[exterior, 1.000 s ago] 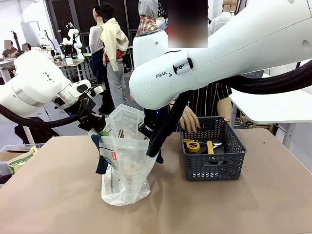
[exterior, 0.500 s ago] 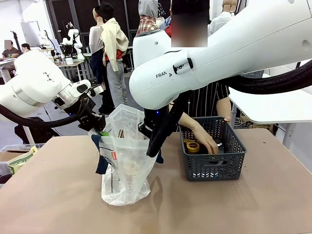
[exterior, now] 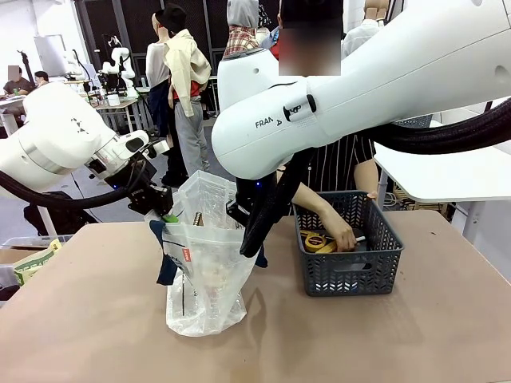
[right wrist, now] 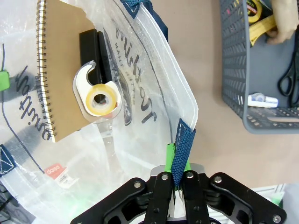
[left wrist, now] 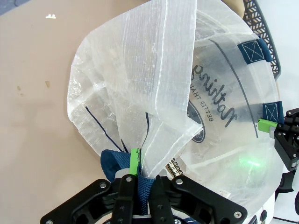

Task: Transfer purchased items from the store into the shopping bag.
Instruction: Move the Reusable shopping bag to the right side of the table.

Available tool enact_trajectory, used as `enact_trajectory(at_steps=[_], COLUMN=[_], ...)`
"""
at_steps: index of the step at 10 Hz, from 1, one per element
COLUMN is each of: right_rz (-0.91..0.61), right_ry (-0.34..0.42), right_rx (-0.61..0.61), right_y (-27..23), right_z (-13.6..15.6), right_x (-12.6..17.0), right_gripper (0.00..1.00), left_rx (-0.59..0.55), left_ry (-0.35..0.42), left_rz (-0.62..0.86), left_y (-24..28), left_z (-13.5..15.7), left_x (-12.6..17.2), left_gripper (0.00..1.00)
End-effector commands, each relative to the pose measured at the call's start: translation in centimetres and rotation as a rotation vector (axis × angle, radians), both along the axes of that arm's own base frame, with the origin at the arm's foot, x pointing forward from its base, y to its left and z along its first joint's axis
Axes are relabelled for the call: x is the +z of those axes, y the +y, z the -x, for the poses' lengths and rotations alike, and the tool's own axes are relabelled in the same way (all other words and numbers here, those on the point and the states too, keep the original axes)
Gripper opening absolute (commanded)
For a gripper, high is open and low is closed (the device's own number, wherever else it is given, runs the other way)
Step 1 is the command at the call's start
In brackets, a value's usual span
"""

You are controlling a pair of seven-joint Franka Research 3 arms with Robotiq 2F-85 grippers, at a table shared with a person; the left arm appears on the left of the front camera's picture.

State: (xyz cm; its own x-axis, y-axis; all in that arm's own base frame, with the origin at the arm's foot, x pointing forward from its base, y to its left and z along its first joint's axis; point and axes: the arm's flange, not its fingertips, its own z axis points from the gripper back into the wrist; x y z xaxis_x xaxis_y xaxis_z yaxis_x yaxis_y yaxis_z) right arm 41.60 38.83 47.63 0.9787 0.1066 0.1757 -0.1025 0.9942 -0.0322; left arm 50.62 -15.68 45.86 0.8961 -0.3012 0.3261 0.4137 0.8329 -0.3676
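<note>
The brown desk [exterior: 96,319] carries two things: the shopping bag [exterior: 204,271] at centre-left of the front view, and a dark mesh basket [exterior: 347,271] just right of it, not touching.

Both white arms come down to the bag's top. The left arm enters from the upper left; the right arm, w/ its big elbow, crosses the upper middle. They hold the mouth open btw. them.

The left tool [left wrist: 140,173] is fully closed on one navy handle [left wrist: 117,164], bottom centre of its wrist view. The right tool [right wrist: 179,179] is closed the same way on the other handle [right wrist: 183,140].

Inside the bag, upper left of the right wrist view, lie a spiral notebook [right wrist: 58,51] and a tape dispenser [right wrist: 98,98] on top of it.

The person's hand [exterior: 345,238] reaches down into the basket, fingers at a yellow tape measure [exterior: 313,241]; if it is gripped, I cannot tell. Scissors [right wrist: 289,79] lie in there too.

Step, as I judge: the person picks the next item and the robot only holds the bag open. The next move needs both arms steady and the handles apart, so the item drops in w/o catching the rim.
</note>
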Motion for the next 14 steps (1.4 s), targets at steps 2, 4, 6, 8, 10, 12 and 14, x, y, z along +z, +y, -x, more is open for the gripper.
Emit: enact_trajectory(at_steps=[2,4,6,8,10,12,14], right_rz=[0.0,0.0,0.0,0.0,0.0,0.0,0.0], right_ry=[-0.001,-0.001,-0.001,-0.001,-0.001,-0.001,-0.001], right_rx=[0.001,0.001,0.001,0.001,0.001,0.001,0.001], right_y=[-0.06,-0.06,-0.06,-0.06,-0.06,-0.06,-0.06], right_z=[0.14,0.14,0.14,0.14,0.14,0.14,0.14], right_x=[-0.16,-0.16,-0.16,-0.16,-0.16,-0.16,-0.16], right_gripper=[0.0,0.0,0.0,0.0,0.0,0.0,0.0], left_rx=[0.004,0.004,0.004,0.004,0.004,0.004,0.004], left_ry=[-0.002,-0.002,-0.002,-0.002,-0.002,-0.002,-0.002], left_rz=[0.004,0.004,0.004,0.004,0.004,0.004,0.004], left_y=[0.12,0.12,0.12,0.12,0.12,0.12,0.12], left_z=[0.18,0.18,0.18,0.18,0.18,0.18,0.18], left_x=[0.04,0.04,0.04,0.04,0.04,0.04,0.04], left_gripper=[0.0,0.0,0.0,0.0,0.0,0.0,0.0])
